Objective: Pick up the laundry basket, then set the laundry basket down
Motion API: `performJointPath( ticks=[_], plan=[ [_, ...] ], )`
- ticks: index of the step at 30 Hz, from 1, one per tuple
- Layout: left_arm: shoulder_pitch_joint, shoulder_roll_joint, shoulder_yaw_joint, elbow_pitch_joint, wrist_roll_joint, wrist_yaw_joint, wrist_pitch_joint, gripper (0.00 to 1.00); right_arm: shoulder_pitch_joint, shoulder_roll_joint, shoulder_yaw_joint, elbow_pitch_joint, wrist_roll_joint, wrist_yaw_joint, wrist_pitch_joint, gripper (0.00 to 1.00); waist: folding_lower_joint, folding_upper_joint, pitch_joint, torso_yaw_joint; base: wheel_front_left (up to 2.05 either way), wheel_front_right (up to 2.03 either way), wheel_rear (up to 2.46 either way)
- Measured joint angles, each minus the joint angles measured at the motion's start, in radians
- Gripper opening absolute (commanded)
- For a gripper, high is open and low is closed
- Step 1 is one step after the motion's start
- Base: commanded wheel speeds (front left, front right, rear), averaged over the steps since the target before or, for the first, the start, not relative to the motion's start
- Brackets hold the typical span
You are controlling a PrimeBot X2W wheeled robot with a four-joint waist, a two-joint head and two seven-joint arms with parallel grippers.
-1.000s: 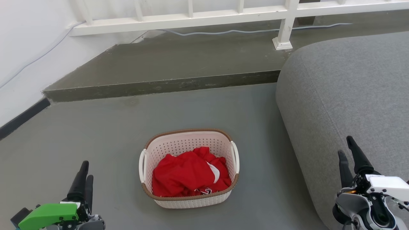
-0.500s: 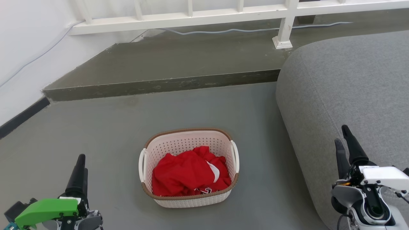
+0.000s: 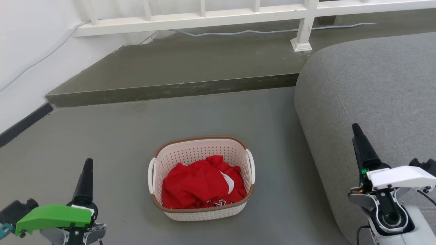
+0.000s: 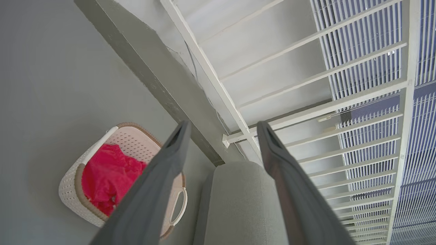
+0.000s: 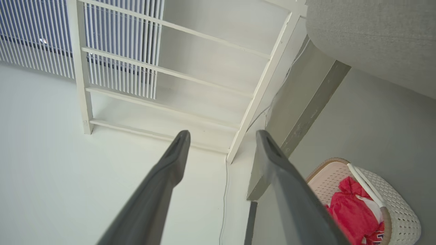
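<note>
**Right tool [image 3: 356, 131] climbs beside the sofa [image 3: 368, 88]; basket [image 3: 204, 215] unmoved**

Over the last second the right tool has risen further up the head view along the sofa's near edge and turned, so its two fingers now line up as one dark spike. The left tool [image 3: 87, 166] has turned the same way and moved slightly up the view. The basket has stayed where it was.

The grey floor [image 3: 102, 143] fills the middle, with the grey sofa to the right. A raised step [image 3: 177, 64] lies at the far side, and a white railing [image 3: 204, 15] stands on it. The basket sits upright on the floor, centre, between the two tools and well apart from both. A crumpled red cloth [image 3: 201, 185] lies inside it. Its white handles [image 3: 251, 166] are on the left and right ends. In the wrist views each tool's fingers are spread, with nothing between them.
</note>
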Motion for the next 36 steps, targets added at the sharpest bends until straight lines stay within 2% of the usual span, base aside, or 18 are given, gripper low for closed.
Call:
performJointPath(
  ticks=[10, 16, 19, 28, 36],
  plan=[
    [-0.001, 0.026, -0.029, -0.025, 0.227, 0.002, -0.032, 1.0, -0.026, -0.04, 0.086, -0.001, -0.175, 0.0, -0.041, 1.0, 0.0, 0.0, 0.001, 0.0, 0.0, 0.0, 0.0],
    [-0.001, 0.029, -0.047, -0.032, 0.352, 0.027, -0.054, 1.0, -0.044, -0.06, 0.125, 0.011, -0.29, -0.002, -0.06, 1.0, 0.0, 0.0, 0.0, 0.0, 0.0, 0.0, 0.0],
    [-0.001, 0.027, -0.059, -0.035, 0.415, 0.044, -0.07, 1.0, -0.05, -0.065, 0.15, 0.02, -0.359, -0.022, -0.075, 1.0, 0.0, 0.0, 0.0, -0.001, 0.0, 0.0, 0.0],
    [-0.001, 0.019, -0.07, -0.053, 0.542, 0.062, -0.098, 1.0, -0.072, -0.072, 0.201, 0.03, -0.495, -0.054, -0.107, 1.0, 0.0, 0.0, 0.0, -0.001, 0.0, 0.0, 0.0],
    [-0.002, 0.003, -0.077, -0.065, 0.634, 0.071, -0.125, 1.0, -0.086, -0.072, 0.232, 0.029, -0.583, -0.056, -0.129, 1.0, 0.0, 0.0, 0.0, 0.0, 0.0, 0.0, 0.0]
  ],
)
